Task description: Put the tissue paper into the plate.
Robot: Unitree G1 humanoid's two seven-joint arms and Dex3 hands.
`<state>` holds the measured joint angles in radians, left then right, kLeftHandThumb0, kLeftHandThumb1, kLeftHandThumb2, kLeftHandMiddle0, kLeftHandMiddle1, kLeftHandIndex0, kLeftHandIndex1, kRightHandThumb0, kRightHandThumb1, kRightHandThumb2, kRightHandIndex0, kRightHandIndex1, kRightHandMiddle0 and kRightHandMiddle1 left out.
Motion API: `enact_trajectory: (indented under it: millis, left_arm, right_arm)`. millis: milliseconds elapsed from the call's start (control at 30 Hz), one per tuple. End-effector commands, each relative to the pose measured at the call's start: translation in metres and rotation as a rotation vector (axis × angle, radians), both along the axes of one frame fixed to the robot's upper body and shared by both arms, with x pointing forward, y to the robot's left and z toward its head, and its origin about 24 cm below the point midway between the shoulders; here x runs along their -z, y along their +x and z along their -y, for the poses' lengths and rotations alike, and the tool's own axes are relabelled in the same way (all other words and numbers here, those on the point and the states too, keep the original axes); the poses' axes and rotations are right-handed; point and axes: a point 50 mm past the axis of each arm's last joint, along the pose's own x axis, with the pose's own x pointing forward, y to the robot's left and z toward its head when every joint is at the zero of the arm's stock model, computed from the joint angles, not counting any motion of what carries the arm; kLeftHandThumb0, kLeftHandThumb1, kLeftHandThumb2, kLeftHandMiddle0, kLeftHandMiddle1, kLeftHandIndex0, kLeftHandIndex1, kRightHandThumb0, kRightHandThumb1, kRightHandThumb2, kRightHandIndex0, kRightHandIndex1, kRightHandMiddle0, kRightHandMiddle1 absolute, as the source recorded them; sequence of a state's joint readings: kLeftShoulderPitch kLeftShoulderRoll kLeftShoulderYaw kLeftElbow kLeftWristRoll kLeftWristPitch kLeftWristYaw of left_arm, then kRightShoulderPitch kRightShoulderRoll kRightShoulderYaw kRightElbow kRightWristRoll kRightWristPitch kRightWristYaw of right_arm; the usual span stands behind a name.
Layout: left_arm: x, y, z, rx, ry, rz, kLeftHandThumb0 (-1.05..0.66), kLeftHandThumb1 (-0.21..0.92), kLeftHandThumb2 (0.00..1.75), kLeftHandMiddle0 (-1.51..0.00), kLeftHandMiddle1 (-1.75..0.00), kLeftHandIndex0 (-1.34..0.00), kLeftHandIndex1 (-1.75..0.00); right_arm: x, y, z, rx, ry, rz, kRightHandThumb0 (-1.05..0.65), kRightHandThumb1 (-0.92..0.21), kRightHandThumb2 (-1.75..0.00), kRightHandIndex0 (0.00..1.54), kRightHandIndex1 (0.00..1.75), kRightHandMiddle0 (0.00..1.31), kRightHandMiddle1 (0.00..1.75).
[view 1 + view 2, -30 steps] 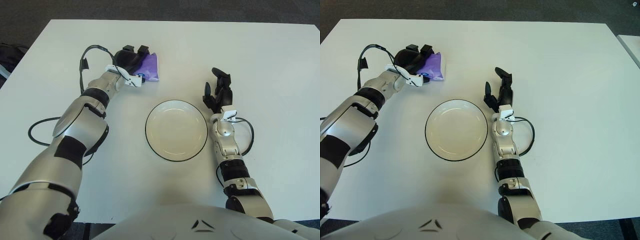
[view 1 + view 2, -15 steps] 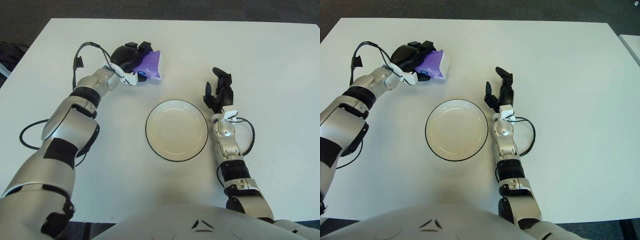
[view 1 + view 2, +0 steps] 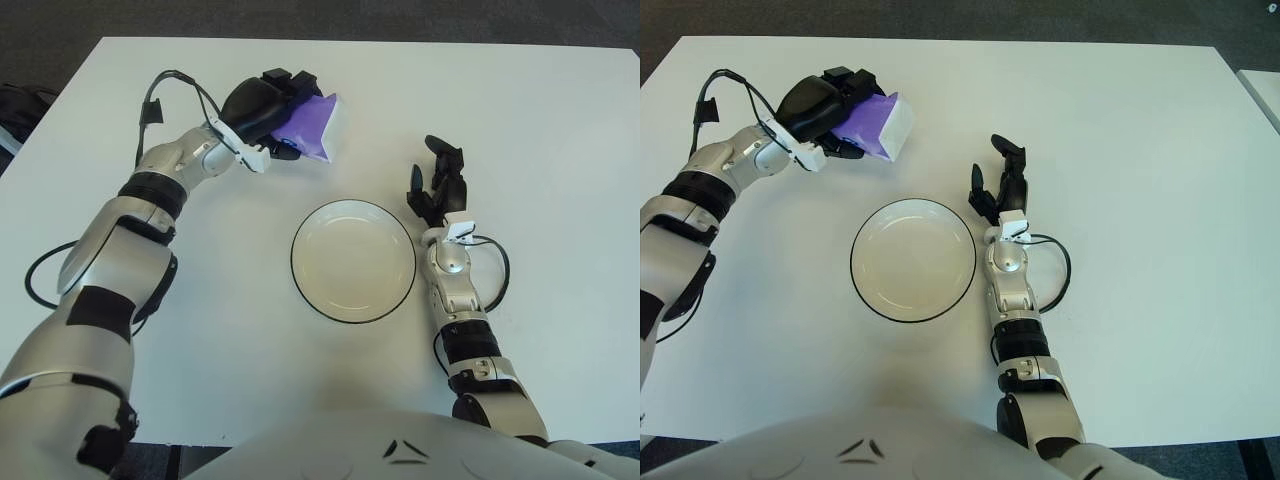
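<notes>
1. Left hand: fingers clamped on the purple tissue pack, holding it tilted toward the far-left part of the white surface.
2. Plate: near the middle of the surface, nothing in it, well apart from the pack.
3. Right hand: just beside the plate's right rim, fingers apart, holding nothing.

A broad white table fills most of both views, evenly lit. Beyond its far edge and corners lies dark grey carpeted floor. At the right edge, a corner of another pale surface shows
</notes>
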<state>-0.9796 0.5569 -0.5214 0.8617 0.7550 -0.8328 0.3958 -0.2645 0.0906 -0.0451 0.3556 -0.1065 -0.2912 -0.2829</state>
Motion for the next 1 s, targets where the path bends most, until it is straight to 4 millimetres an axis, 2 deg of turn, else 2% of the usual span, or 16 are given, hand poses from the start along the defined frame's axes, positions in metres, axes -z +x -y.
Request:
enact_trajectory:
  millis: [0, 167, 367, 500, 967]
  left_arm:
    - [-0.005, -0.013, 0.003, 0.077, 0.001, 0.053, -0.48, 0.33, 1.30, -1.14, -1.75, -0.61, -1.75]
    - [-0.011, -0.035, 0.015, 0.213, -0.001, 0.093, -0.47, 0.33, 1.29, -1.14, -1.75, -0.60, -1.75]
    - [-0.010, -0.049, 0.023, 0.286, -0.008, 0.106, -0.47, 0.33, 1.29, -1.15, -1.75, -0.60, -1.75]
    - [0.000, -0.065, 0.032, 0.368, -0.014, 0.109, -0.47, 0.34, 1.28, -1.16, -1.75, -0.59, -1.75]
    - [0.010, -0.086, 0.043, 0.488, 0.064, 0.067, -0.44, 0.41, 1.19, -1.15, -1.75, -0.53, -1.75]
  right_arm:
    - [0.059, -0.025, 0.011, 0.038, 0.004, -0.294, -0.58, -0.92, -0.61, 0.50, 0.01, 0.00, 0.88]
    - [0.060, -0.026, 0.011, 0.041, 0.002, -0.296, -0.57, -0.92, -0.60, 0.51, 0.01, 0.00, 0.88]
    - [0.060, -0.025, 0.011, 0.043, -0.003, -0.295, -0.58, -0.92, -0.60, 0.51, 0.01, 0.00, 0.89]
    - [0.060, -0.026, 0.011, 0.046, -0.001, -0.298, -0.59, -0.92, -0.60, 0.51, 0.01, 0.00, 0.90]
    - [0.061, -0.027, 0.010, 0.055, -0.008, -0.301, -0.60, -0.92, -0.64, 0.51, 0.01, 0.00, 0.92]
